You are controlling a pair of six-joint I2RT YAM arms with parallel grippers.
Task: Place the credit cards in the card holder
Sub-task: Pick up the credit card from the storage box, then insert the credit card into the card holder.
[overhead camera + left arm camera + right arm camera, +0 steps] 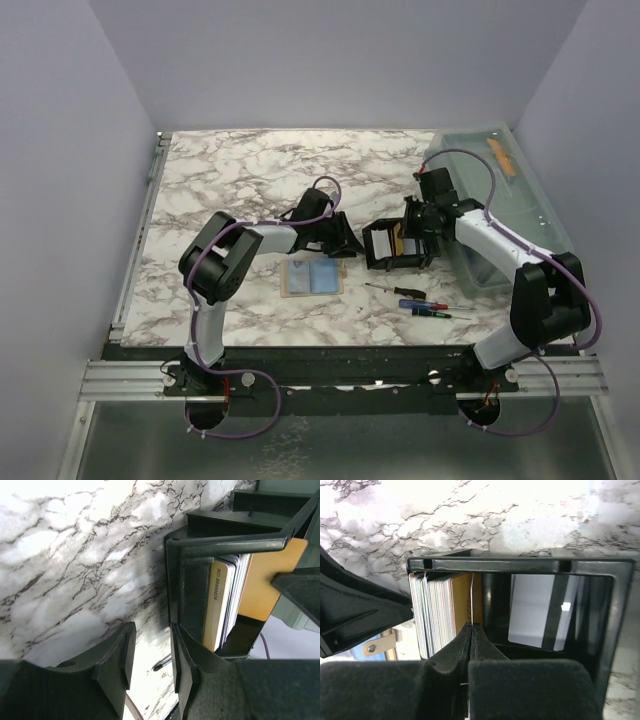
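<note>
Card holder black, low-walled; cards stacked upright inside

Black card holder sits between both jaws, cards upright inside; right jaws pinch orange card; open card wallet lies flat beside left jaws.

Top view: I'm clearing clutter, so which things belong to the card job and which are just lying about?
Job: card holder; open card wallet; tan card in the right end effector.
Lying about: screwdrivers; translucent bin.
</note>
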